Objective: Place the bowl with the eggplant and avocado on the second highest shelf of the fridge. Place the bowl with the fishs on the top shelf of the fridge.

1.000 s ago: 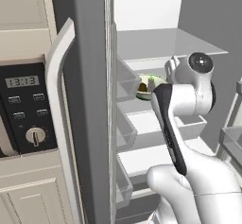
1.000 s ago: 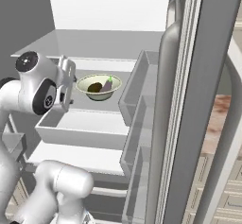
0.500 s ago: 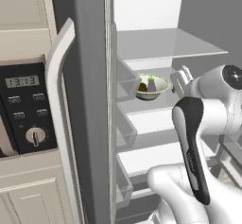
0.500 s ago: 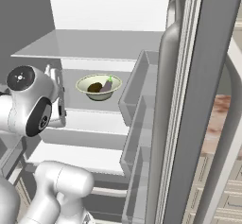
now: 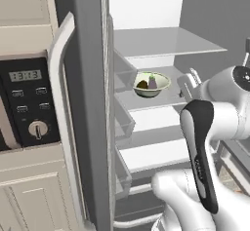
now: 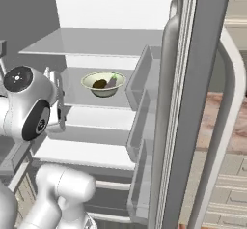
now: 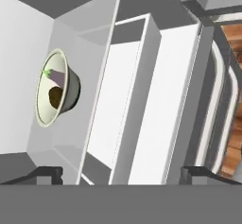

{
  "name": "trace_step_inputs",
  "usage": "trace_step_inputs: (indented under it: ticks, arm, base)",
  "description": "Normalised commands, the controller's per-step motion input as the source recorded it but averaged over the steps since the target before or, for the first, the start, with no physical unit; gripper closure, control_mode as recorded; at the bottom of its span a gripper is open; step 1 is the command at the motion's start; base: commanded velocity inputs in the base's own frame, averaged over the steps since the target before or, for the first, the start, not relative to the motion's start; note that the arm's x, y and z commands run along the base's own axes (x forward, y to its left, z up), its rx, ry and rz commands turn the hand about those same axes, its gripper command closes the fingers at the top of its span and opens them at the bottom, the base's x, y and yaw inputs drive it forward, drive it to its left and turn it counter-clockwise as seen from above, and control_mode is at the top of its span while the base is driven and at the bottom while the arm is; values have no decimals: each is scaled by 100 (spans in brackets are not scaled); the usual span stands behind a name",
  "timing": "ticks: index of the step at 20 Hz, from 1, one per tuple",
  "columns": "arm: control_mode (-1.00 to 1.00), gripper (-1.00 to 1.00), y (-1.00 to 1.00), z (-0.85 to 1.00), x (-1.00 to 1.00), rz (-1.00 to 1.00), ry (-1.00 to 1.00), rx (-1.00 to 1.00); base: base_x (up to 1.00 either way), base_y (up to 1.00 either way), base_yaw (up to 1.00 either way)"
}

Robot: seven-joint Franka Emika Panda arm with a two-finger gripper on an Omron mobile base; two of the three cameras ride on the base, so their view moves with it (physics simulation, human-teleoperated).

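The bowl with the eggplant and avocado (image 5: 152, 84) (image 6: 103, 83) (image 7: 57, 88) stands alone on the fridge's second highest shelf (image 5: 161, 101). Inside it lie the purple eggplant (image 5: 153, 82) (image 7: 56, 76) and the dark avocado (image 5: 142, 84) (image 7: 56, 96). My gripper (image 5: 189, 82) (image 7: 123, 176) hangs in front of that shelf, right of the bowl in the left base view and clear of it, open with nothing between its fingers. The top shelf (image 5: 166, 42) (image 6: 96, 42) lies bare above. The bowl with the fishs is out of view. The fridge (image 5: 88, 79) stands open.
A black oven with a control panel (image 5: 27, 103) sits left of the fridge's left door. Door bins (image 5: 124, 123) (image 6: 140, 102) line both open doors. The right door (image 6: 193, 102) stands edge-on, well apart from my arm in the right base view. Lower white shelves (image 6: 82, 150) lie below.
My arm has drawn back out of the fridge, away from the bowl. The bowl stays where it was on the second highest shelf.
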Motion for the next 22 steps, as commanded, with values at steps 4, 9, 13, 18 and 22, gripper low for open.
trace_step_inputs:
  ticks: [4,9,13,18,22]
  arm:
    - [100,-100,0,0,0,0,0,0]
    - [100,-100,0,0,0,0,0,0]
    - [100,-100,0,0,0,0,0,0]
    - [100,-100,0,0,0,0,0,0]
    - [100,-100,0,0,0,0,0,0]
  base:
    - [-100,0,-2]
    - [-100,0,-42]
    - [-99,0,-65]
    - [-53,-46,-64]
    - [10,-100,-35]
